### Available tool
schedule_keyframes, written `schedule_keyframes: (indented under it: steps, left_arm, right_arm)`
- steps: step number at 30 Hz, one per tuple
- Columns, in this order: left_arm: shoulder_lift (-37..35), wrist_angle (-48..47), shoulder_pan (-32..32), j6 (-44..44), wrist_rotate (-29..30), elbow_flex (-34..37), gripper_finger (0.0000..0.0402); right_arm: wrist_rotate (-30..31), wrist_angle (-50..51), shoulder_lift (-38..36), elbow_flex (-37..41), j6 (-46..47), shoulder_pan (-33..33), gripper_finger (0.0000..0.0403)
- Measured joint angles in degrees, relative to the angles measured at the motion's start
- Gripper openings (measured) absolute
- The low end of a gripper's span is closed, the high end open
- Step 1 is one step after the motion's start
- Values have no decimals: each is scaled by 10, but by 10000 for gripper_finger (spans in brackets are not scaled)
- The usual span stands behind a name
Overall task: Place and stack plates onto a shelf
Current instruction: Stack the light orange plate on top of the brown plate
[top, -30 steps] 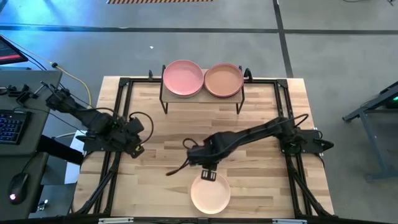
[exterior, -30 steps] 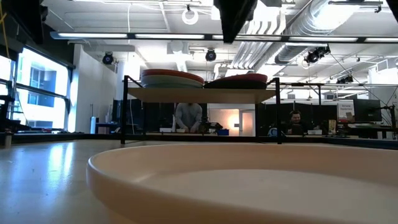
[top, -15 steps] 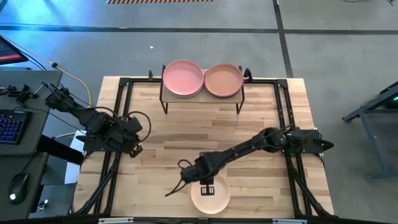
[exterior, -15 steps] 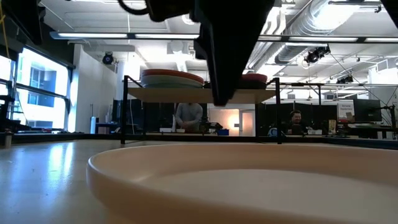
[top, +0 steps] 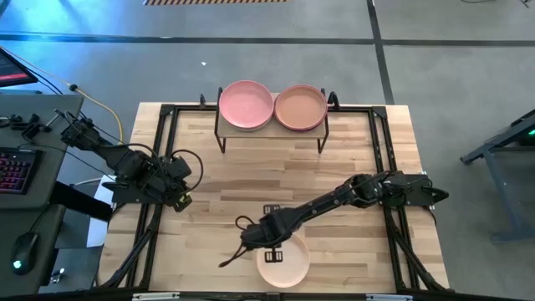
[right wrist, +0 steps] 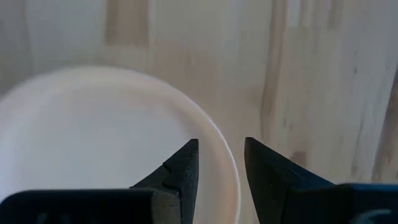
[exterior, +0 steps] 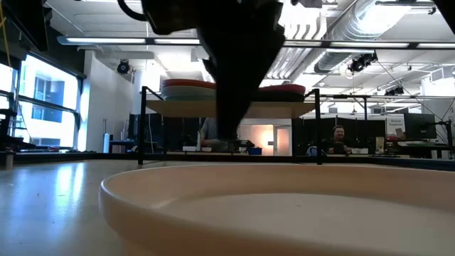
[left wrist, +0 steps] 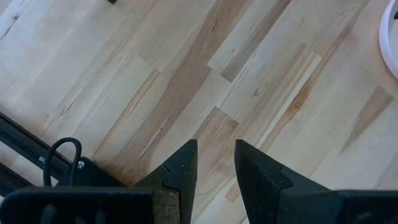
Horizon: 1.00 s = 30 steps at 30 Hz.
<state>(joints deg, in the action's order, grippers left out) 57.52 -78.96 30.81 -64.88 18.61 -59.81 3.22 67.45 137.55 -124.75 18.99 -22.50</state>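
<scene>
A cream plate (top: 284, 262) rests flat on the table by its near edge and fills the front of the low view (exterior: 284, 206). My right gripper (top: 267, 243) hangs open over the plate's far-left rim (right wrist: 227, 177). One finger stands over the inside and one over the bare wood outside, with no touch showing. The shelf (top: 272, 127) stands at the far edge on thin black legs. It carries a pink-topped stack (top: 246, 104) and a tan-brown-topped stack (top: 300, 108). My left gripper (left wrist: 215, 163) waits open above bare wood at the table's left.
Black frame rails (top: 159, 167) run along the table's left and right sides. Bare wood (top: 276, 180) lies between the shelf and the cream plate. A desk with a keyboard (top: 17, 167) stands left of the table. People (exterior: 213, 134) are in the room far behind the shelf.
My right gripper has come down over the cream plate from above, moving toward the table's near edge and then leftward to the plate's far-left rim. The plate has stayed in place.
</scene>
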Motion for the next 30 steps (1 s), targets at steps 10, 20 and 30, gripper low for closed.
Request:
schedule_keyframes:
  steps: [10,20,30]
  left_arm:
    - [0,0,0,5,-4,0,97]
    - [0,0,0,5,-4,0,97]
    - [0,0,0,6,-4,0,97]
  right_arm:
    - [-1,-5,30,0,0,0,108]
    - [-2,-8,40,0,-15,4,105]
    - [-25,9,49,-1,-9,7,30]
